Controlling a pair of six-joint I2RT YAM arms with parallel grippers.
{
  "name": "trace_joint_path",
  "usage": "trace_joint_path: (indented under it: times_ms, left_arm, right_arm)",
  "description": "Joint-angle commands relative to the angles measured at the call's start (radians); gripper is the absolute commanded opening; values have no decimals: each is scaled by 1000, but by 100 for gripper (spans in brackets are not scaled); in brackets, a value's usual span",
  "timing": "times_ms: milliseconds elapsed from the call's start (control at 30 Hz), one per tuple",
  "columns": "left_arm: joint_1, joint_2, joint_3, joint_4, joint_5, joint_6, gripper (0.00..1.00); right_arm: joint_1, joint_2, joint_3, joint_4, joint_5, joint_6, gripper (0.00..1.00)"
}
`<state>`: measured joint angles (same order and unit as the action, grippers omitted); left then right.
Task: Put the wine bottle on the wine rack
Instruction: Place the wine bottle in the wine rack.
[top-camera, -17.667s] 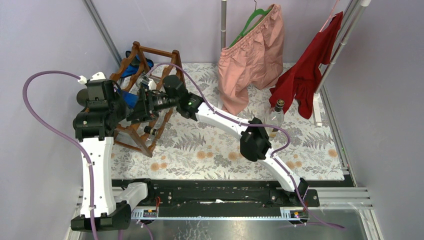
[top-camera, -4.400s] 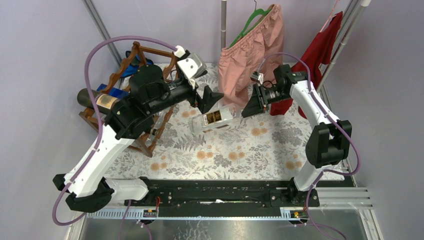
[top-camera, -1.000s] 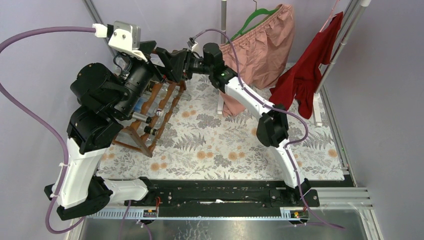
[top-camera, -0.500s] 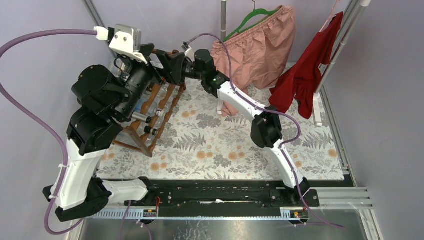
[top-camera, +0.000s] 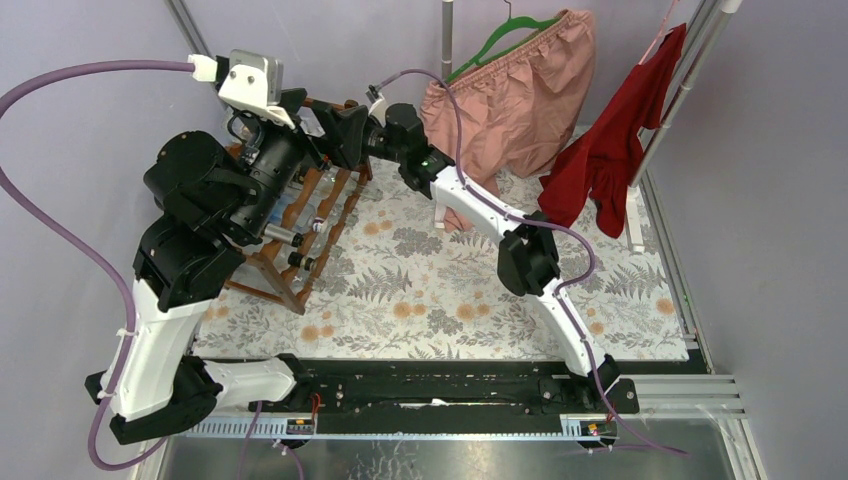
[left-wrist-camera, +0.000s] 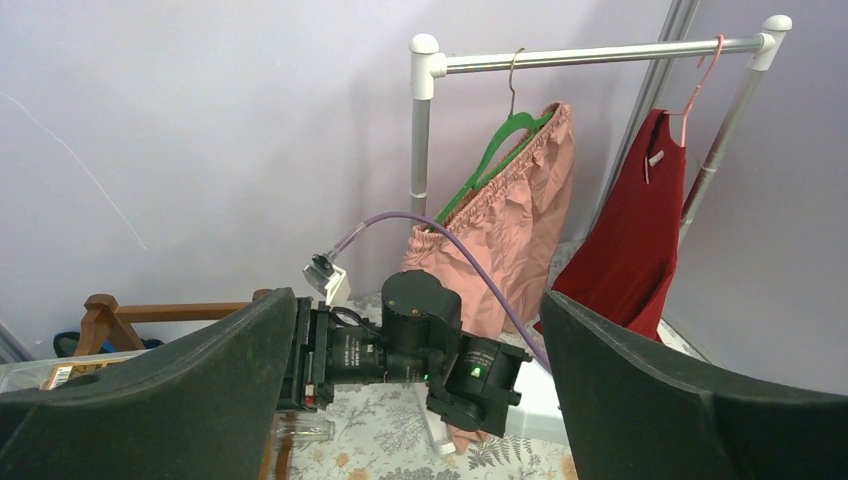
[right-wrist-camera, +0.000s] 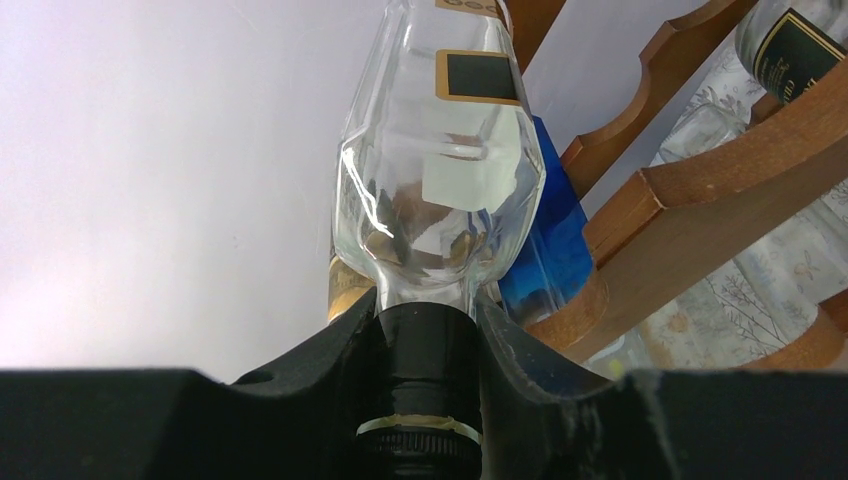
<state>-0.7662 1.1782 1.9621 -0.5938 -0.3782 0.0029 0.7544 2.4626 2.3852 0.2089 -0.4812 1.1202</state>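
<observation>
Fern-printed counter (top-camera: 440, 290), with lilac walls close along its left edge. Since a few seconds back, a clear glass wine bottle (right-wrist-camera: 440, 190) has travelled from mid-counter to the upper far end of the reddish-brown wooden wine rack (right-wrist-camera: 700, 190). The right claw (right-wrist-camera: 420, 345) is clamped on its dark neck. The left claw (left-wrist-camera: 415, 400) stands spread wide by the rack's top, holding nothing. One blue bottle (right-wrist-camera: 555, 250) lies alongside. Two garments hang behind: pink shorts (top-camera: 520, 100) and a red top (top-camera: 610, 150).

No legible txt: black/gold label (right-wrist-camera: 478, 76) on wine bottle (right-wrist-camera: 440, 200) & 2nd bottle (right-wrist-camera: 790, 45) label too blurry.
</observation>
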Motion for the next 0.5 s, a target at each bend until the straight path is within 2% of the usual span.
trace_joint_path:
  times_ms: [0, 267, 333, 467]
  left_arm:
    - [-5, -3, -5, 22, -16, 20, 99]
    - [-4, -12, -17, 22, -14, 10, 99]
    - [-5, -15, -20, 24, -14, 9, 99]
    - [-4, -25, -42, 22, -16, 8, 99]
  right_arm:
    - [31, -39, 112, 268, 32, 13, 0]
    - [57, -30, 105, 237, 72, -23, 0]
    - [61, -29, 98, 221, 85, -37, 4]
    - [67, -26, 79, 210, 100, -51, 5]
